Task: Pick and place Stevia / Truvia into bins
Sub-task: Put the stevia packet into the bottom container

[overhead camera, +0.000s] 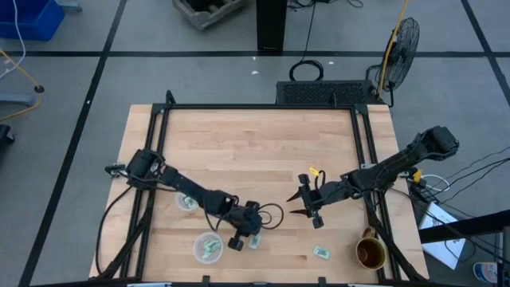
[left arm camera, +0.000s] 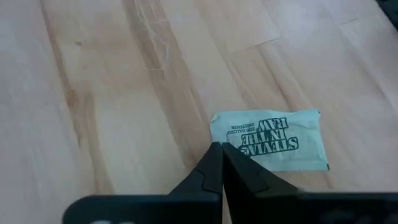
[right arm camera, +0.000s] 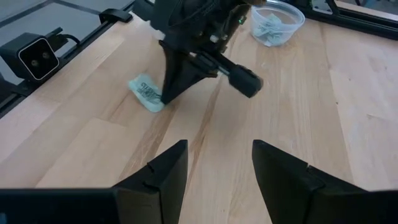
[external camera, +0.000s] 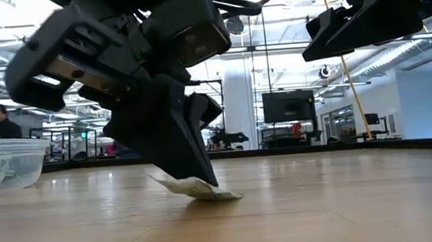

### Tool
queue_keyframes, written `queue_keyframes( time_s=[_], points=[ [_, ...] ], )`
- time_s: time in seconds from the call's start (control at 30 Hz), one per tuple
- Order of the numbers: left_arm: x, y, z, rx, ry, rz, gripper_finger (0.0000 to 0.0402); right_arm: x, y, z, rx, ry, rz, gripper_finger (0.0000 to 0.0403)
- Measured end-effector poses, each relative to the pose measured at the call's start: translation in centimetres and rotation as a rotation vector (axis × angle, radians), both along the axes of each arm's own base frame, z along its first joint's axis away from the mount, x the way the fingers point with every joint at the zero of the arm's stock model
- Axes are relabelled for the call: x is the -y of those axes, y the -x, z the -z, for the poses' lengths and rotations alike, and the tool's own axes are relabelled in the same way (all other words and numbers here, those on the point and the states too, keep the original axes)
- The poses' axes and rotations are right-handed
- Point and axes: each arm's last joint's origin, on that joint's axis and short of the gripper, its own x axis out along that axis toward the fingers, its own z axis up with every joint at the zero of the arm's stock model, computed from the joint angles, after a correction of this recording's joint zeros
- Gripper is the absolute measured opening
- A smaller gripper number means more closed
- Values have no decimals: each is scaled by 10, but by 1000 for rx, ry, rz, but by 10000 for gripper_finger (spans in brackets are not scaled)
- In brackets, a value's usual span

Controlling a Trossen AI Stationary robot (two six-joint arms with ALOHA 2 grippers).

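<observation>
My left gripper stands near the table's near edge, fingers pointing down and shut on one pale green Stevia sachet. A second sachet lies flat near the mug. Two clear cups sit to the left: one holds several sachets, the other sits farther back and also has something pale green in it. My right gripper hovers open above the wood right of centre, facing the left gripper and touching nothing. My left gripper pinches the sachet between its two shut fingertips at a long edge near one corner. The fingers come from above, slanting down. The pinched end is raised a little; the sachet's other end still rests on the table.
A brown-gold mug stands at the near right corner. A small yellow piece is fixed to the right gripper. Black frame rails run along the table's sides. The far half of the table is bare wood.
</observation>
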Motion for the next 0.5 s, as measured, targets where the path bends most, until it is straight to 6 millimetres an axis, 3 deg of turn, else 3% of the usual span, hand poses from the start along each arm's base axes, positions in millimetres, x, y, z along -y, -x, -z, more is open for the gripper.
queue_keyframes(
  time_s=[0.33, 0.5],
  points=[
    [-11, 14, -42, 35, -110, -41, 7, 0, 0, 0, -3, 1, -1, 171],
    [-6, 15, -43, 31, -81, -61, 4, 0, 0, 1, -7, 3, 0, 171]
  ],
)
